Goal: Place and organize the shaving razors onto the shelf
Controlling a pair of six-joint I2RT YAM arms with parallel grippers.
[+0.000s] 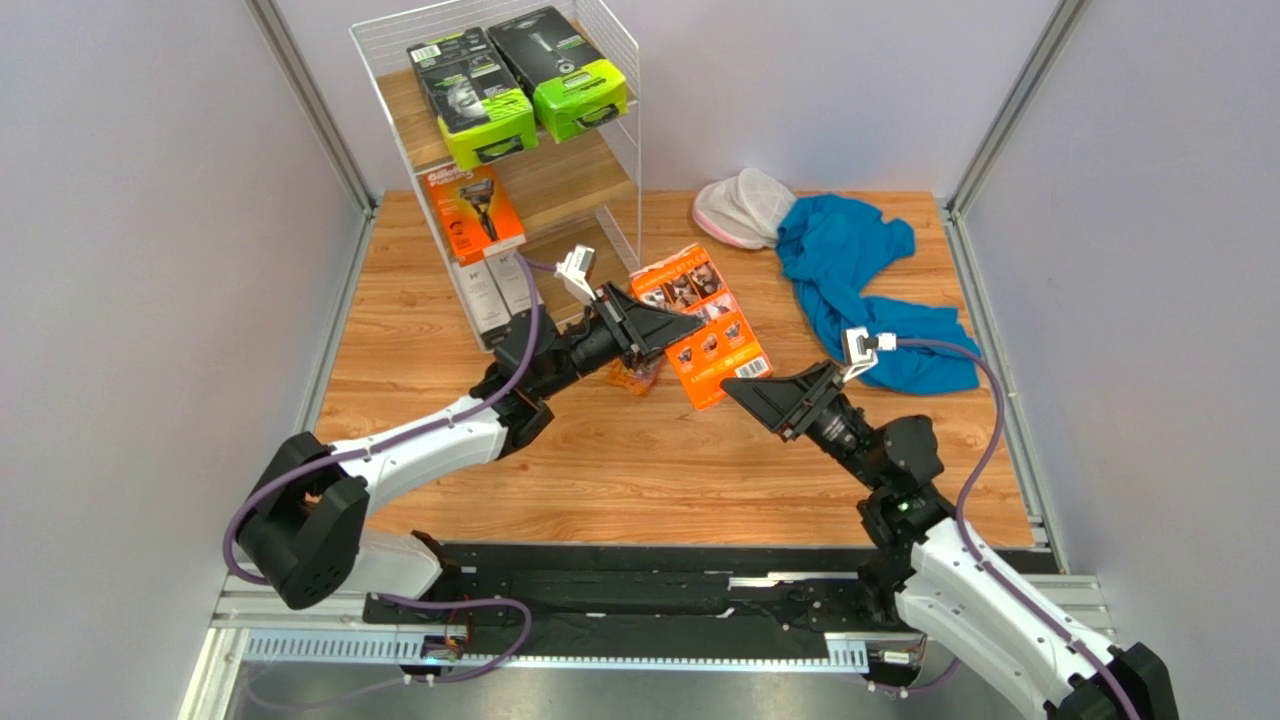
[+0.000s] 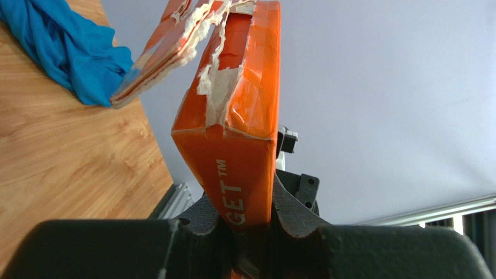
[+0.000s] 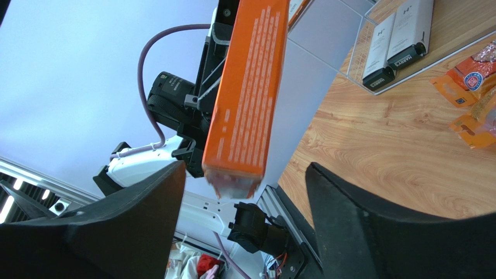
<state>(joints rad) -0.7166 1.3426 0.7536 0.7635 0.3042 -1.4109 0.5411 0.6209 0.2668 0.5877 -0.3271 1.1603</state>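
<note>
White-shelled left arm point(image 1: 428, 438) and right arm point(image 1: 984, 578), black joints, purple cables point(image 1: 998, 416), matte black end effector fingers point(image 3: 116, 232)

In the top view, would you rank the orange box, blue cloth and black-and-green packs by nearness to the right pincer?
1. Orange box, just ahead of right pincer.
2. Blue cloth, to the right.
3. Black-and-green packs, top of shelf.

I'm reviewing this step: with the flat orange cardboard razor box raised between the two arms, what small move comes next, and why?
Probably close the right gripper on the flat orange razor box: its open jaws flank the box's free end, while the left gripper clamps the other end.
</note>
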